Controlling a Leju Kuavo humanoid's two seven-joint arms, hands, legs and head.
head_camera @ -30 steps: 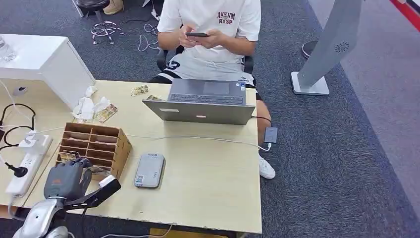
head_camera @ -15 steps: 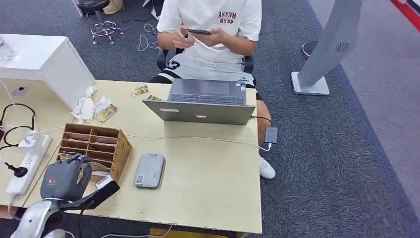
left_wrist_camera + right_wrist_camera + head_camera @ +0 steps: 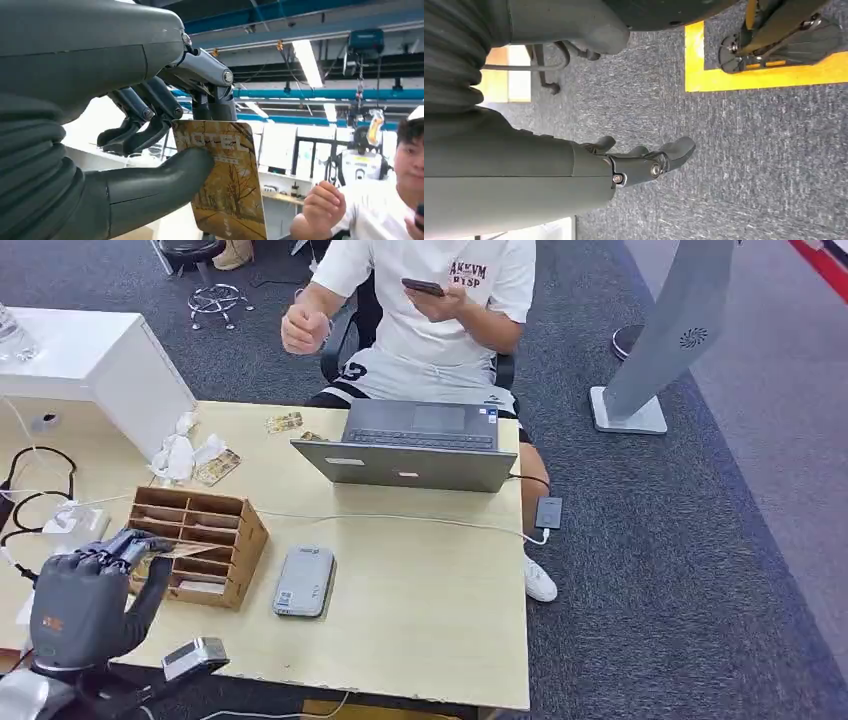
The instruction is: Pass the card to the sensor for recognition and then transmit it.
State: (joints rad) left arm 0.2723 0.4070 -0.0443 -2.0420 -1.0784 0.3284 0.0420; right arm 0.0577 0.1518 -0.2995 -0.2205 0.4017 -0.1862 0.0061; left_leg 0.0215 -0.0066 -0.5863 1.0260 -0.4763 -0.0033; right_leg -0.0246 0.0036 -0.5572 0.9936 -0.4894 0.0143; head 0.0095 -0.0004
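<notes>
My left hand (image 3: 85, 598) is raised at the table's front left, just left of the wooden card rack (image 3: 200, 533). It pinches a golden hotel card (image 3: 223, 183) between thumb and fingers; in the head view the card (image 3: 178, 552) pokes out toward the rack. The grey card sensor (image 3: 304, 582) lies flat on the table, right of the rack. My right hand (image 3: 639, 162) hangs over grey carpet with its fingers loosely apart, holding nothing.
A laptop (image 3: 415, 445) stands at the table's far side, with a seated person (image 3: 432, 310) behind it holding a phone. A white cable crosses the table. A power strip and cords lie at the left. Loose cards (image 3: 215, 467) and a white box (image 3: 80, 360) sit far left.
My left hand has drawn back and up from the rack toward me, now with a card in it. The person has raised one fist and lifted the phone.
</notes>
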